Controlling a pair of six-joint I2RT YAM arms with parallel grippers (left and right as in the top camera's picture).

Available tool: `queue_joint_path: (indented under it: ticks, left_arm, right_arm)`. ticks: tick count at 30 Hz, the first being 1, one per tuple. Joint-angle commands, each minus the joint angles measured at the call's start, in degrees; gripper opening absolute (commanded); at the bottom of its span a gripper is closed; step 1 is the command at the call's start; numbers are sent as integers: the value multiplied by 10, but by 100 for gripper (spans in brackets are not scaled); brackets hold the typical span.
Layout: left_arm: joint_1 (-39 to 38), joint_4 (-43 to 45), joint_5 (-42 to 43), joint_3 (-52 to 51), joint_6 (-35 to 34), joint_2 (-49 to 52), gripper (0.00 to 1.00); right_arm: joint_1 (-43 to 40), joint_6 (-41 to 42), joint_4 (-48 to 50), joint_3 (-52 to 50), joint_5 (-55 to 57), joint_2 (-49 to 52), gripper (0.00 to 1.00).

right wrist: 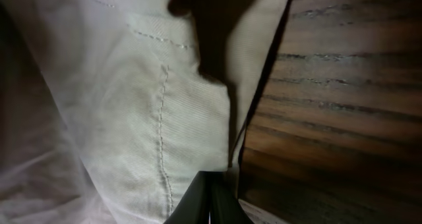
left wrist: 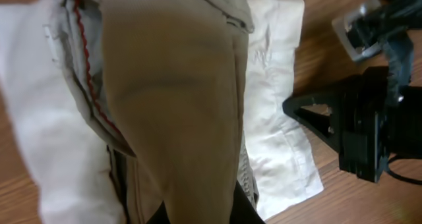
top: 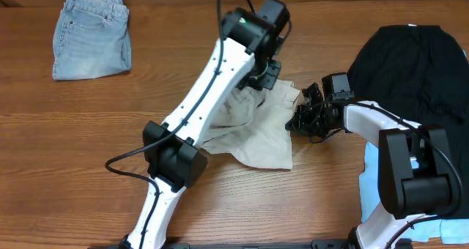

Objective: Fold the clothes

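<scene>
The left gripper (top: 265, 75) is closed tight on a bunched fold at the far edge of the beige shorts (top: 256, 132), and its wrist camera is almost filled by tan cloth with a red-stitched seam draped close over the fingers. The right gripper (top: 302, 119) is also fully closed, its fingertips meeting at the right-hand edge of the same shorts, where the wrist view shows pale twill with a stitched seam running right into the tips beside bare wood. The two grippers are near each other, the left one further from the robot. The shorts lie crumpled around the middle of the wooden table (top: 88, 146), spreading toward the near edge under the left arm. Folded pale-blue denim shorts (top: 91, 35) sit well apart, at the far left corner. A black garment (top: 414, 66) is spread along the right edge toward the far corner, and a light-blue cloth (top: 370, 176) lies at the near right corner, partly hidden by the right arm.
</scene>
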Motion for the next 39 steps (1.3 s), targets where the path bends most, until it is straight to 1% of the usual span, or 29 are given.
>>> queue_joint_path:
  ticks: [1,3,4,5,8,10,13,15,18,19,21,22,25,29,30,32,35,39]
  left_arm:
    - [-16,11,16,-45,-36,4,27]
    - [-20,16,31,-64,-35,4,44]
    - [-24,16,35,-75,-35,4,54]
    - [-24,15,29,-77,-35,4,59]
    - [-21,12,-30,-69,-35,1,76]
    - [-10,-5,-62,-46,-35,0,84]
    - [13,-43,-80,13,-28,-1,85]
    - [28,-67,-68,57,6,-1,85]
    - [38,-90,-8,95,97,-1,84]
    - [38,-90,15,95,122,-3,84]
    - [34,-90,42,92,151,-3,84]
    - [29,-90,36,86,160,-2,83]
    - [16,-90,-16,50,164,-2,83]
    - [5,-90,-15,-28,153,-3,77]
    - [1,-90,-16,-47,137,-3,77]
    - [-1,-90,-19,-83,88,-3,79]
    - [-2,-90,-14,-134,35,-6,79]
    - [-2,-79,-16,-190,29,-7,75]
  right_arm:
    - [-2,2,13,-9,5,-1,4]
    - [-10,2,14,-1,-8,-2,4]
    - [-23,2,8,15,-26,-6,4]
    - [-32,2,1,24,-34,-10,4]
    - [-68,2,-31,63,-55,-36,4]
    - [-98,-4,-63,91,-58,-62,6]
    - [-135,-10,-99,122,-58,-102,12]
    - [-156,-21,-117,137,-58,-130,18]
    - [-177,-25,-134,146,-56,-160,41]
    - [-183,-30,-139,147,-57,-169,47]
    - [-191,-38,-151,147,-56,-178,54]
    - [-195,-41,-156,147,-56,-180,57]
    - [-203,-57,-180,147,-54,-181,61]
    - [-205,-71,-212,147,-9,-181,63]
    - [-205,-80,-219,147,-2,-181,65]
    - [-205,-94,-227,147,0,-181,67]
    - [-205,-95,-233,147,7,-181,68]
    - [-205,-95,-234,147,13,-181,69]
